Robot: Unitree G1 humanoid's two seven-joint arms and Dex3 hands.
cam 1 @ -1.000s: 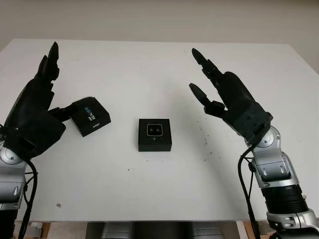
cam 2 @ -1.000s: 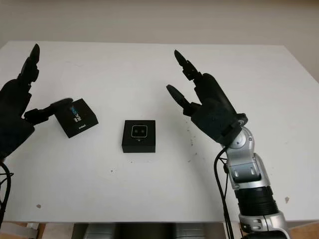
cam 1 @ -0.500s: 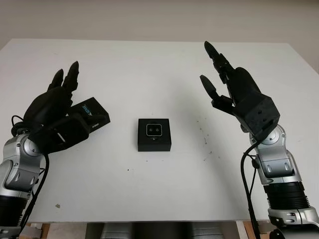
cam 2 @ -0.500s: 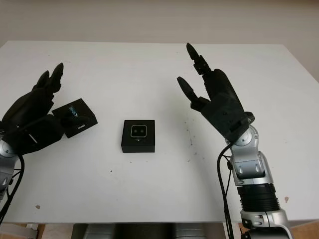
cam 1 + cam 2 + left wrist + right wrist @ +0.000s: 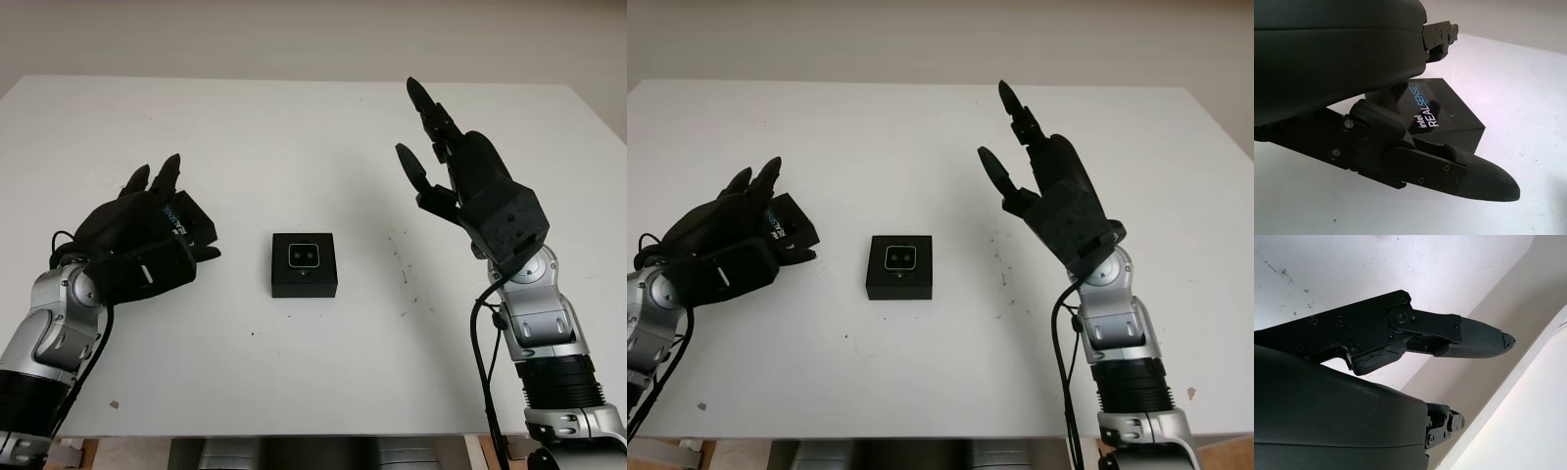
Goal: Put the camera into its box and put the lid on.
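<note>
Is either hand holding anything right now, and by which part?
The left hand covers the lid; whether it grips cannot be told. The right hand is open above the table.

The left hand (image 5: 137, 240) is low at the left of the table, palm down, its fingers (image 5: 1469, 171) spread open over and beside a small black lid. Its silver forearm enters from the bottom left. The right hand (image 5: 460, 181) is raised above the table's right side, open, fingers pointing up and away, holding nothing.
</note>
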